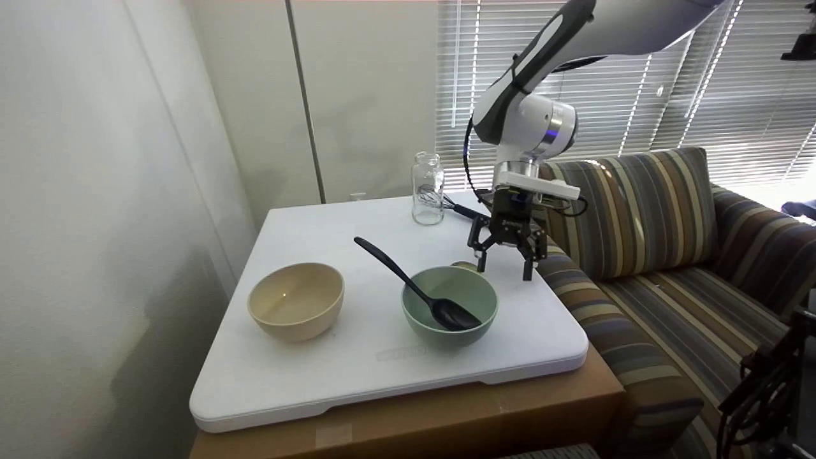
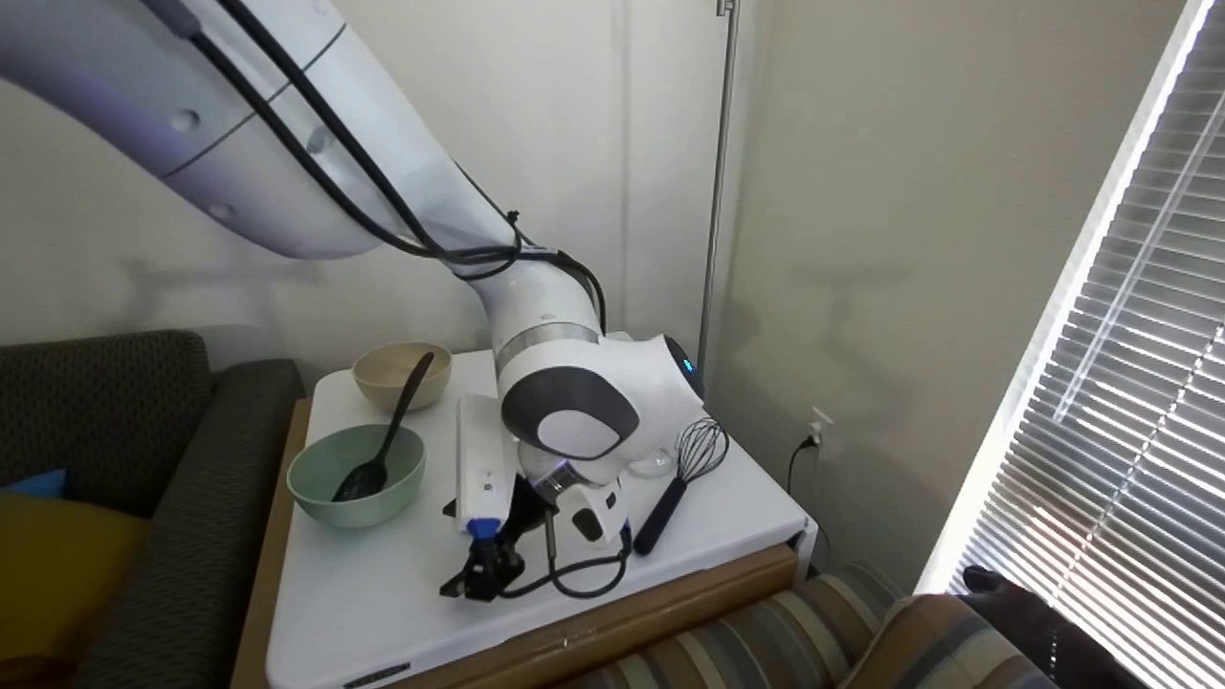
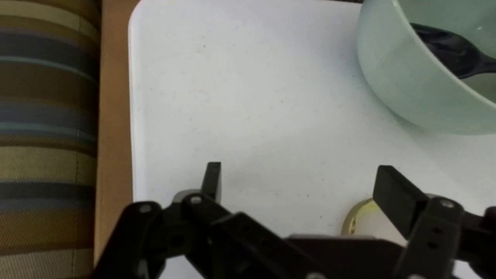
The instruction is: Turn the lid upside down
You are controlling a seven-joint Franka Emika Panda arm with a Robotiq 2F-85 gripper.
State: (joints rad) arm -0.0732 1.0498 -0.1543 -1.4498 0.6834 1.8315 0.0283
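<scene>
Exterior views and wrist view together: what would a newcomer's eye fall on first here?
Probably the big white arm, hanging in from the top of both exterior views, with its gripper open over the white table. Next comes the green bowl on the table, a black spoon leaning out over its rim. The lid is easy to miss: near the bottom of the wrist view, partly hidden by the gripper.

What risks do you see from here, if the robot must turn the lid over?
The open hand might miss or push the lid: it lies off-centre, partly hidden by one finger in the wrist view. Reaching for it could nudge the nearby green bowl and shift its black cooking spoon.
</scene>
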